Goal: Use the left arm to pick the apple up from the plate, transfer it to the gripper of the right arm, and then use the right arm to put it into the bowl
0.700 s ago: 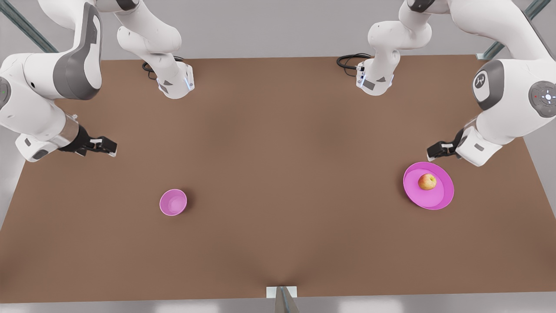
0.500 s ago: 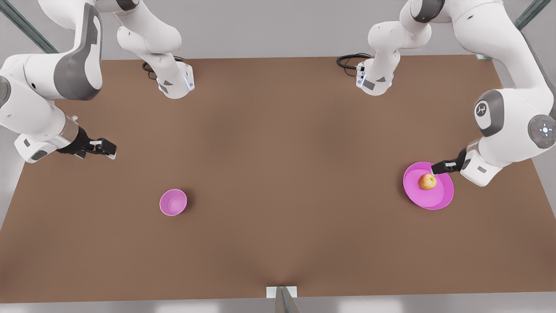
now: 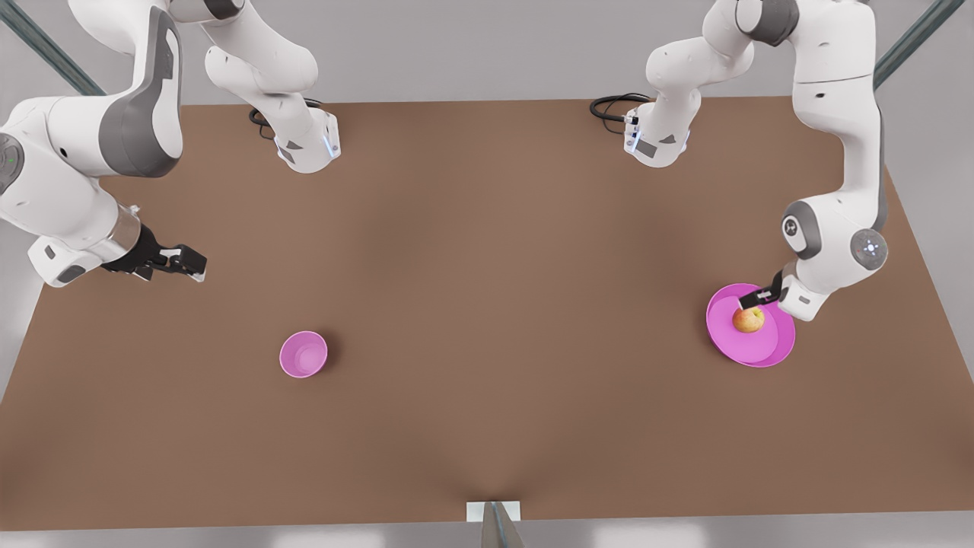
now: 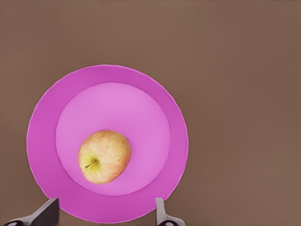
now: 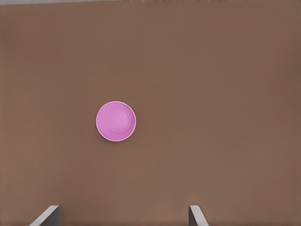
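Observation:
The yellow-orange apple (image 3: 748,319) (image 4: 104,156) rests on the wide magenta plate (image 3: 770,346) (image 4: 42,141) at the front view's right. My left gripper (image 3: 753,297) (image 4: 103,214) hangs open just above the apple, over the plate's far rim, fingers apart on either side of the fruit. The small deep pink bowl (image 3: 303,354) (image 5: 115,121) stands empty at the front view's left. My right gripper (image 3: 186,262) (image 5: 123,215) waits open, high over the table, beyond the bowl toward the left edge.
The brown table (image 3: 487,304) spreads wide between bowl and plate. Both arm bases (image 3: 308,144) (image 3: 656,141) stand at the far edge, with a black cable (image 3: 612,106) by each. A metal post (image 3: 494,525) sits at the near edge.
The left arm has swung in and dropped its gripper from beside the plate to just over the apple. The right arm has barely moved.

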Motion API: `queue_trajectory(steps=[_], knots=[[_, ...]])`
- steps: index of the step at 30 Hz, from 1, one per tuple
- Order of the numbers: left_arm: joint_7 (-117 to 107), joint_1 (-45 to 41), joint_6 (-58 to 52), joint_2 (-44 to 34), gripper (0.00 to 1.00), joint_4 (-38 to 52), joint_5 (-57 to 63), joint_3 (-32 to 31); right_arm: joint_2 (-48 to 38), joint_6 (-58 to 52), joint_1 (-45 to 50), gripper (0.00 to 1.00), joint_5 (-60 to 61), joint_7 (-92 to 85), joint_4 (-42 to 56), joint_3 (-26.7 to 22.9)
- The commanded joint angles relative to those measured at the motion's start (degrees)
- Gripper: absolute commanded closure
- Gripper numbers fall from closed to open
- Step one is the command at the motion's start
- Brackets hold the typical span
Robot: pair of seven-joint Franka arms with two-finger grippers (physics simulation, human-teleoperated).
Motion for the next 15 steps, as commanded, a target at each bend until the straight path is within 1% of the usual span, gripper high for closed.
queue_trajectory(steps=[1,6,15], knots=[[8.75,0.62,7.39,0.79,0.0,-0.17,0.19,0.07,0.19,0.02,-0.13,0.0,0.03,0.28,-0.02,0.01],[8.66,0.62,7.92,4.75,0.0,-0.17,0.19,0.15,0.63,0.02,-0.21,0.0,0.03,0.19,-0.02,0.01],[8.66,0.71,10.2,9.41,0.0,0.1,0.27,1.03,0.81,0.02,-0.21,0.0,0.03,0.11,0.07,-0.08]])
